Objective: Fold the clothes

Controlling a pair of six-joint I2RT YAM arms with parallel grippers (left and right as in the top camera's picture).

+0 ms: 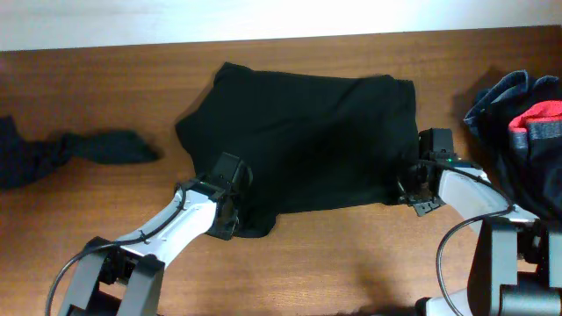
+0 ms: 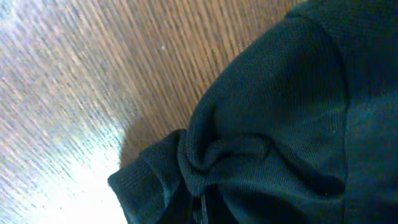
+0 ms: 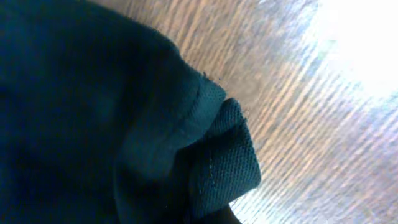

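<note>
A black garment (image 1: 307, 140) lies spread in the middle of the wooden table. My left gripper (image 1: 230, 200) is at its front left corner, shut on a bunched fold of the black cloth (image 2: 211, 162). My right gripper (image 1: 411, 186) is at its front right corner, shut on a folded hem of the same cloth (image 3: 217, 162). Both sets of fingers are mostly hidden by the fabric in the wrist views.
A dark crumpled garment (image 1: 79, 151) lies at the left edge of the table. A pile of clothes with blue and red pieces (image 1: 527, 123) sits at the right edge. Bare wood (image 1: 351, 254) lies in front of the garment.
</note>
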